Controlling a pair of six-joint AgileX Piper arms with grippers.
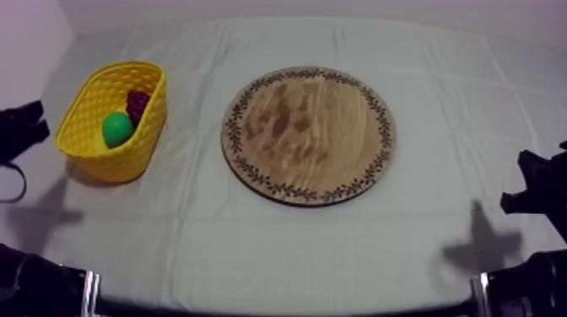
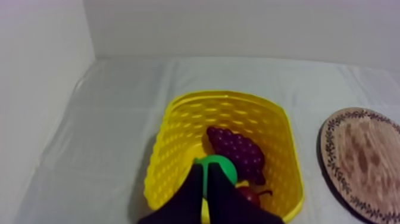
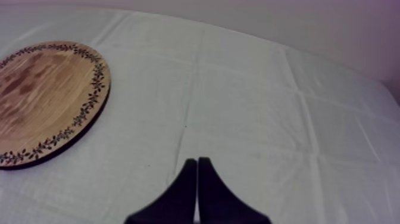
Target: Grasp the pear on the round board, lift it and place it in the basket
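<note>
A: Count?

B: One yellow basket (image 1: 128, 160) and one round wooden board (image 1: 308, 133), well apart on the cloth (image 1: 337, 253). In the basket there is one pear (image 1: 117, 129), green, one bunch of grapes (image 1: 137, 103) beside it, and one small red fruit (image 2: 250, 195). Two grippers.

A: Anything hard to read?

B: In the left wrist view the black fingers cover part of the pear and the near side of the small red fruit. Its stalk shows. Both wrist views cut the board off at the edge.

A: Fingers?

B: The left gripper (image 2: 205, 170) is pressed to a narrow wedge, pinching nothing, high above the table by the basket. Contact with the pear: none. The right gripper (image 3: 197, 162) has its fingers pressed together, holding nothing, over the cloth near the board.
</note>
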